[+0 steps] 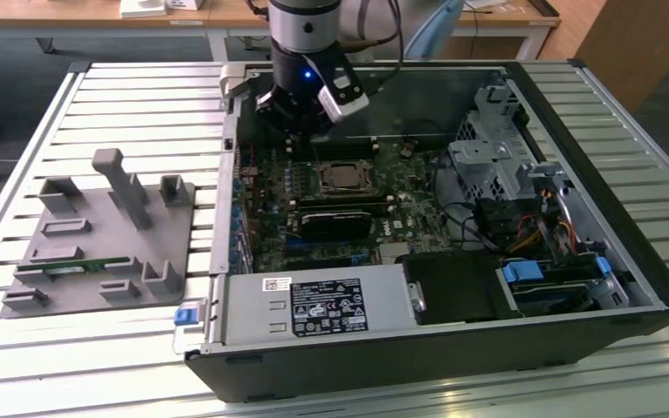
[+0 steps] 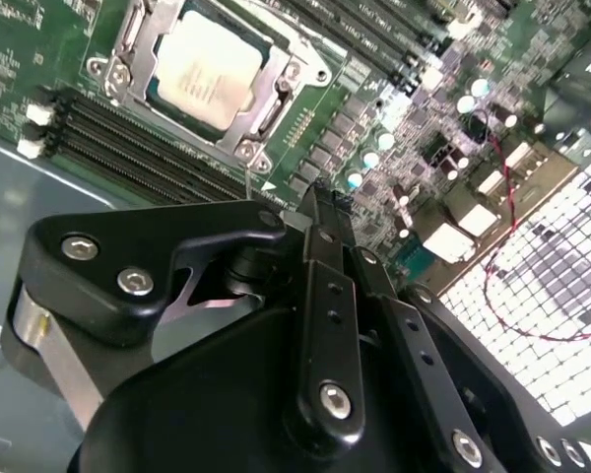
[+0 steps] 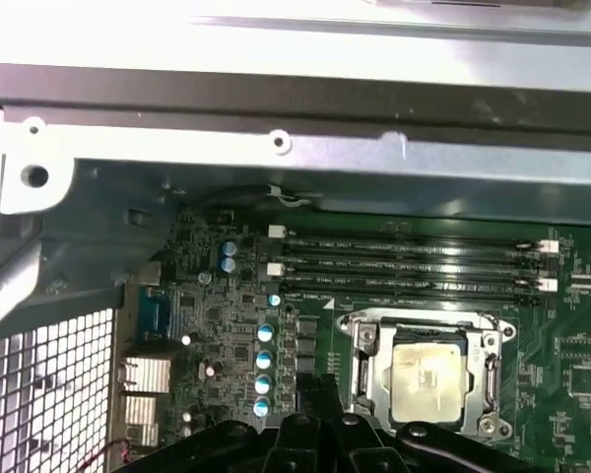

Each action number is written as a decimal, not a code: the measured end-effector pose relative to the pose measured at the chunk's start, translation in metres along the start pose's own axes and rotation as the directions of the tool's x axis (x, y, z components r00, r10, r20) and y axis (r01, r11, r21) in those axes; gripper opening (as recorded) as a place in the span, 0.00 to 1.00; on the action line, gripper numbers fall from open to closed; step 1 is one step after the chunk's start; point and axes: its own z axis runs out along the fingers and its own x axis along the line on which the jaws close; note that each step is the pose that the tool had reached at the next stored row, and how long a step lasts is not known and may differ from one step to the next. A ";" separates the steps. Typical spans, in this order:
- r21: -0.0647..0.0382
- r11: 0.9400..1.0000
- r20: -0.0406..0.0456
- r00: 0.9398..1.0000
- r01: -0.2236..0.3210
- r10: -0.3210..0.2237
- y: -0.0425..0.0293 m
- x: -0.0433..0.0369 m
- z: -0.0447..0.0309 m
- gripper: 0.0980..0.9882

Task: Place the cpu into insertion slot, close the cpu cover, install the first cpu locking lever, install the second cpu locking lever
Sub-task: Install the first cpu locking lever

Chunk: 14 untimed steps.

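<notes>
Inside the opened computer case (image 1: 567, 287), the cpu (image 2: 205, 67) lies flat in the insertion slot (image 3: 360, 335), dull silvery top facing up. The cpu cover (image 3: 491, 374) frames it, lowered over the slot. The gripper (image 2: 320, 197) hangs just beside the slot, between it and a row of blue-topped capacitors (image 3: 266, 360), its fingers pressed together with nothing seen between them. The chip is square, so it has no real long axis, and its edges run parallel with the slot's rim. It is probably light, rigid and easily damaged, so it is best held by its edges. The thin metal cover looks stiff, best pushed at its frame.
</notes>
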 end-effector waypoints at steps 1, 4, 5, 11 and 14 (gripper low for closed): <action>0.000 1.000 0.000 1.000 0.000 0.000 0.0012 0.0004 0.0003 0.01; 0.000 1.000 0.000 1.000 0.000 0.000 0.0062 0.0012 0.0013 0.01; 0.000 1.000 0.000 1.000 0.000 0.000 0.0080 0.0015 0.0017 0.01; 0.000 1.000 0.000 1.000 0.000 0.000 0.0191 0.0023 0.0033 0.01; 0.000 1.000 0.000 1.000 0.000 0.000 0.0209 0.0023 0.0036 0.01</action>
